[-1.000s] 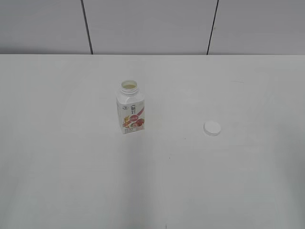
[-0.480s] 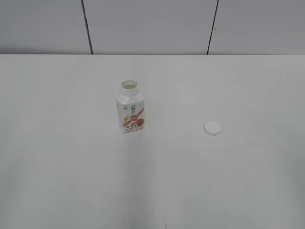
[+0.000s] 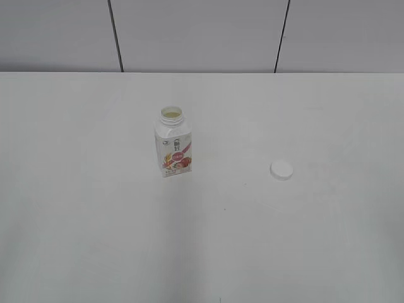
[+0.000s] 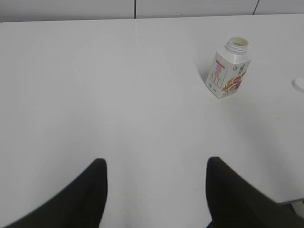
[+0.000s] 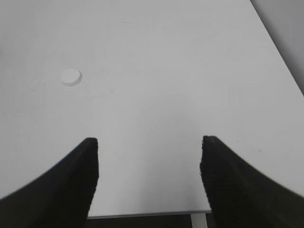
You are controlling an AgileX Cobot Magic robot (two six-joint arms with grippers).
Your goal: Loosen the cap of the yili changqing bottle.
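The yili changqing bottle [image 3: 172,149] stands upright on the white table, its neck open with no cap on it. It also shows in the left wrist view [image 4: 228,75], far ahead and to the right. The white cap [image 3: 281,169] lies flat on the table to the bottle's right, apart from it; it also shows in the right wrist view [image 5: 71,76], far ahead to the left. My left gripper [image 4: 155,166] is open and empty, well back from the bottle. My right gripper [image 5: 149,145] is open and empty near the table's front edge. Neither gripper shows in the exterior view.
The white table [image 3: 202,240] runs to a grey panelled wall [image 3: 202,35] at the back. Its right edge [image 5: 280,57] and front edge [image 5: 147,213] show in the right wrist view.
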